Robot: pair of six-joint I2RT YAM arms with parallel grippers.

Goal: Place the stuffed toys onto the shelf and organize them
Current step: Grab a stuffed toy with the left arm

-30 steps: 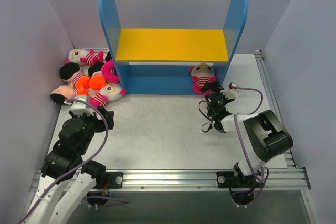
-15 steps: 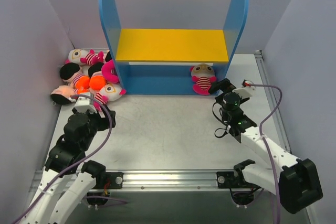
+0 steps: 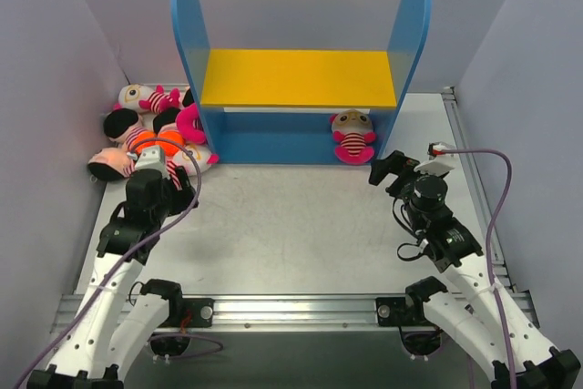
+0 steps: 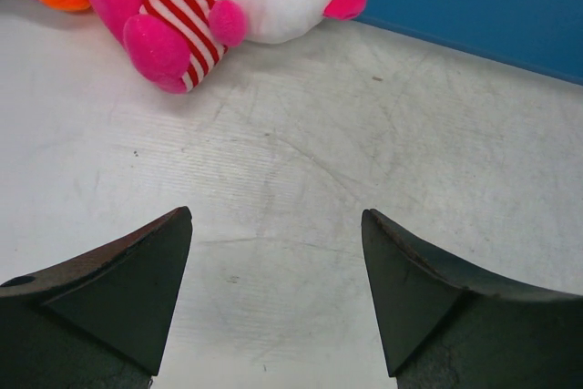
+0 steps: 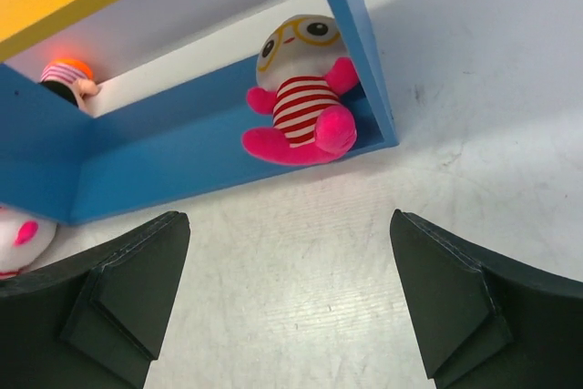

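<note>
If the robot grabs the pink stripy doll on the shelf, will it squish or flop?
The doll looks plush, so it would probably squish and feel light. Its big head tops a small body, so it may tip if nudged. Fuzzy fabric likely won't slip.

The left arm reaches forward from its base toward the front left of the shelf (image 3: 301,145). Its claw (image 3: 169,179) sits well above the counter (image 3: 291,225), fingers (image 4: 137,280) spread wide with nothing between them. The right arm stretches toward the shelf's right end, wrist tilted down. Its claw (image 3: 395,170) is also spread wide and empty, stopping short of the lower level.
</note>
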